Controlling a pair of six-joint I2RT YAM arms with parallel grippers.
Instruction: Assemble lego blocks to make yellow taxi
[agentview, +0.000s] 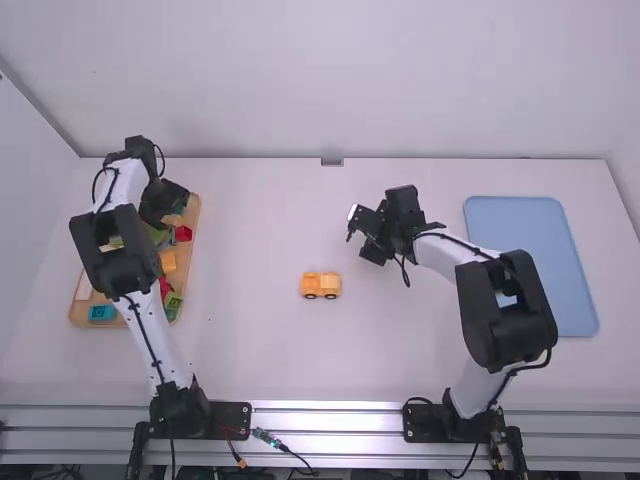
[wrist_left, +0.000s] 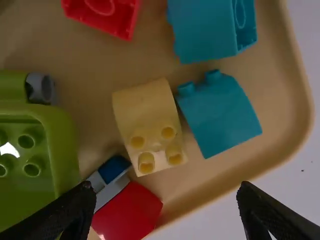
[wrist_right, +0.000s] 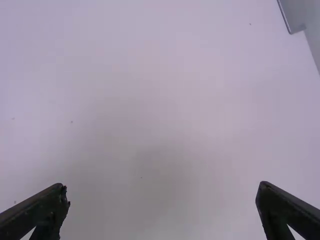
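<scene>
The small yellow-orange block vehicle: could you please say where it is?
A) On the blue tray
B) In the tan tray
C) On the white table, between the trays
C: the vehicle stands on the white table, between the tan tray and the blue tray.

Thin black cables run along white, black-jointed arms

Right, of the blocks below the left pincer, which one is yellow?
The yellow block lies beside the curved teal block, its four studs showing. Its colour sets it apart: the pieces around it are teal, red, green, blue and grey.
</scene>
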